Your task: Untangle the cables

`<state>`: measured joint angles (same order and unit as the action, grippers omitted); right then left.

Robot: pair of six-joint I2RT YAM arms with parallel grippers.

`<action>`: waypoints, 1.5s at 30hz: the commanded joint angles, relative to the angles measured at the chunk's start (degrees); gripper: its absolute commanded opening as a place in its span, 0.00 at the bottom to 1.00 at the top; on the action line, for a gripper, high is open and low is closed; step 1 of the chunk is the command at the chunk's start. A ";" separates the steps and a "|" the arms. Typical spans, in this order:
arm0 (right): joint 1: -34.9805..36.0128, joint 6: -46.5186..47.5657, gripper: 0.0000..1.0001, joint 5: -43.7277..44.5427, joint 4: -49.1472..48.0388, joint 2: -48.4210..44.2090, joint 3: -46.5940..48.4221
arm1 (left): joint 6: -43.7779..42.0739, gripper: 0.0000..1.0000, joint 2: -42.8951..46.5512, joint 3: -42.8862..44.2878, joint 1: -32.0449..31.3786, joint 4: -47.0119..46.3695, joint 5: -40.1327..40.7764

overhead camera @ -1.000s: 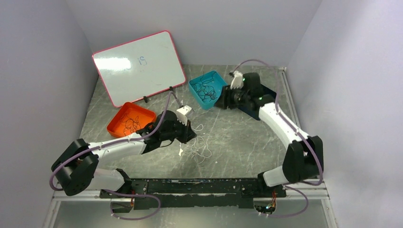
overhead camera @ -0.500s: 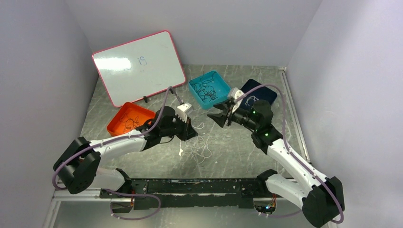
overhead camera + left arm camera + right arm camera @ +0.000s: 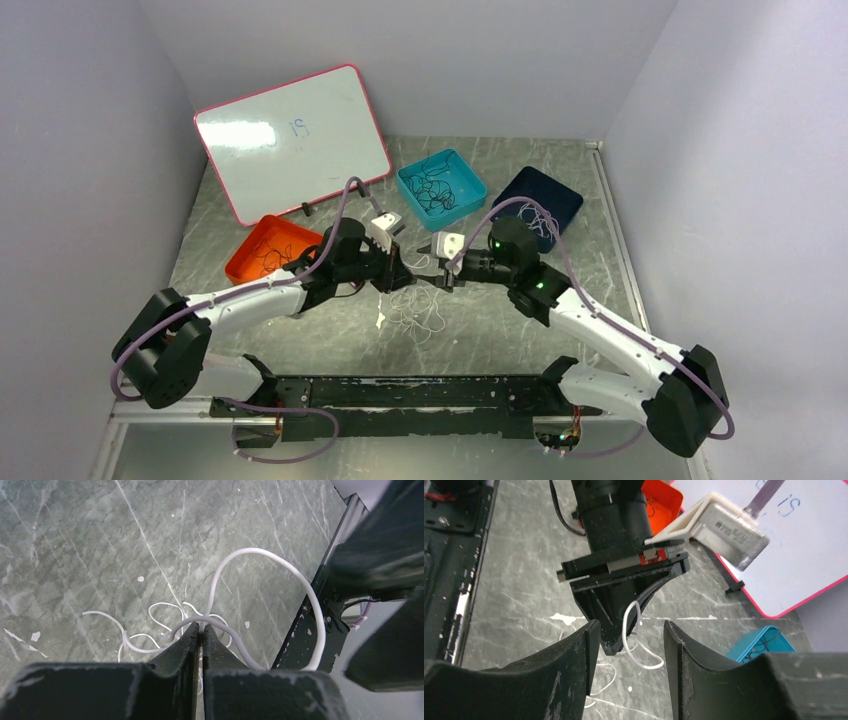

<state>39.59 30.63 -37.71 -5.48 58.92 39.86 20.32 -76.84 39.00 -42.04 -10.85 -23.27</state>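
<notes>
I see my left gripper (image 3: 409, 282) clamped on 1 white cable (image 3: 265, 556) at overhead frame centre; my right gripper (image 3: 630, 630) stands open, jaws flanking that cable's loop.

Gray-green marble-look tabletop (image 3: 500, 320) boxed in by pale lavender walls (image 3: 80, 150). Rear L: red-framed whiteboard (image 3: 290, 140) stands tilted, w/ a small blue scrawl near its ctr and a black foot (image 3: 310, 208) at its lower edge. Three shallow trays sit on the table: orange tray (image 3: 295, 235) just in front of the board's lower L corner, teal tray (image 3: 462, 208) at rear ctr, dark navy tray (image 3: 565, 190) just R of it; whether those two touch can't be told. Black rail (image 3: 420, 392) runs along the near edge.
</notes>
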 commanded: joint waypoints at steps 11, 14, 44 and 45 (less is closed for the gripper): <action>2.59 9.35 0.38 10.01 5.71 3.86 2.53 | -0.45 0.07 -0.51 1.58 0.40 -1.05 -3.19; 2.75 8.70 0.21 11.77 5.85 4.14 3.46 | -0.45 0.07 -0.38 1.37 0.44 -1.30 -3.37; 2.69 -12.26 0.00 15.53 18.44 8.12 34.03 | -3.09 0.73 26.03 -3.67 0.42 -5.15 24.60; 2.68 -12.82 0.00 15.08 18.32 8.28 34.43 | -3.69 0.73 25.92 -3.79 0.46 -6.83 24.09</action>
<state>42.02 21.61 -20.88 12.47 66.94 71.33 20.80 -50.48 33.26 -41.82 -12.99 -2.17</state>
